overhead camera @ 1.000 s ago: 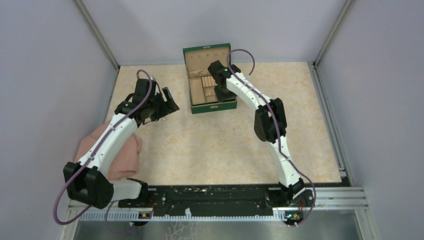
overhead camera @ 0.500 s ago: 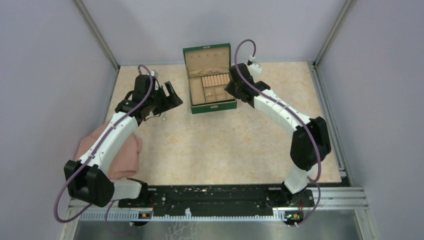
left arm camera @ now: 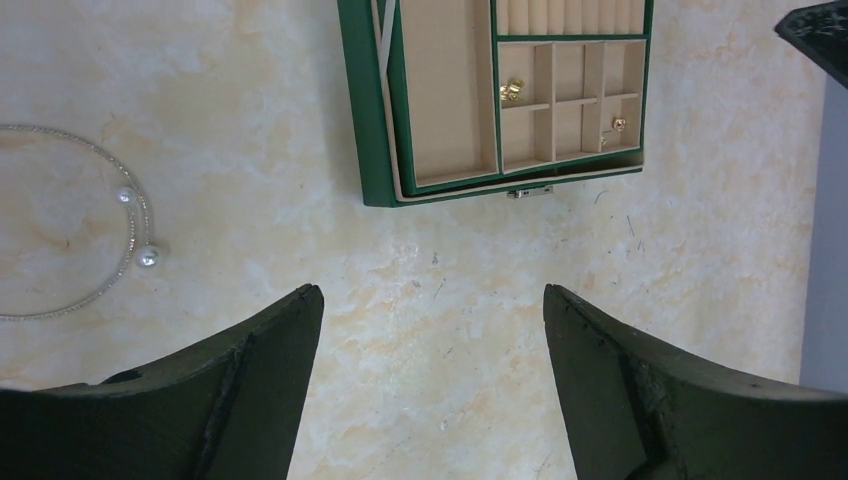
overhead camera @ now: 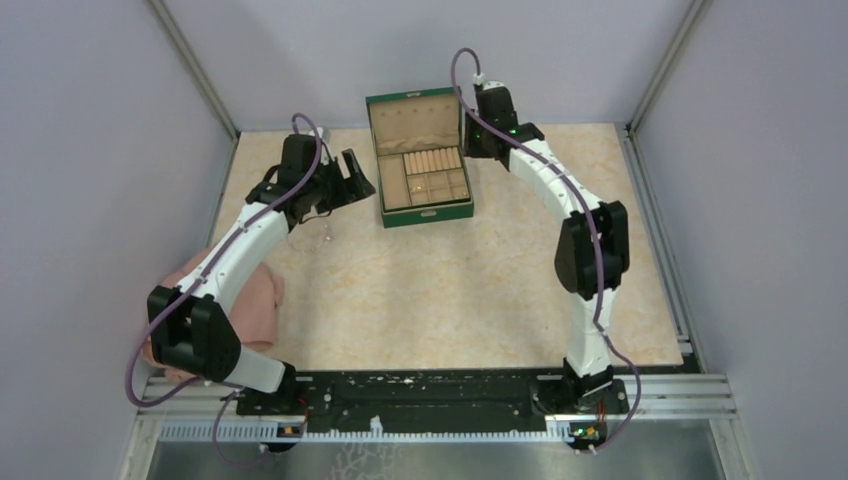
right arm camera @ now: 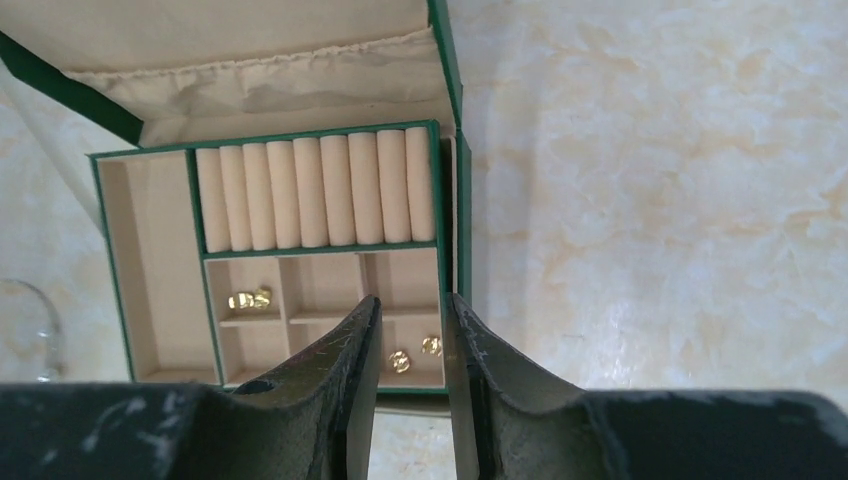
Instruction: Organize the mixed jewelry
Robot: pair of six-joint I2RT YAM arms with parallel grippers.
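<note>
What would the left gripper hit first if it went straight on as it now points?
Likely the bare beige marbled tabletop: the open left gripper frames only tabletop, with the green jewelry box with beige compartments farther ahead. Depth is unclear.

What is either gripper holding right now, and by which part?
Nothing is held. The left gripper is wide open with nothing between its fingers, and the right gripper shows only a narrow, empty gap.

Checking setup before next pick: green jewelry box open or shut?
Open. The green jewelry box has its lid raised behind it, exposing ring rolls and gold pieces in the compartments.
</note>
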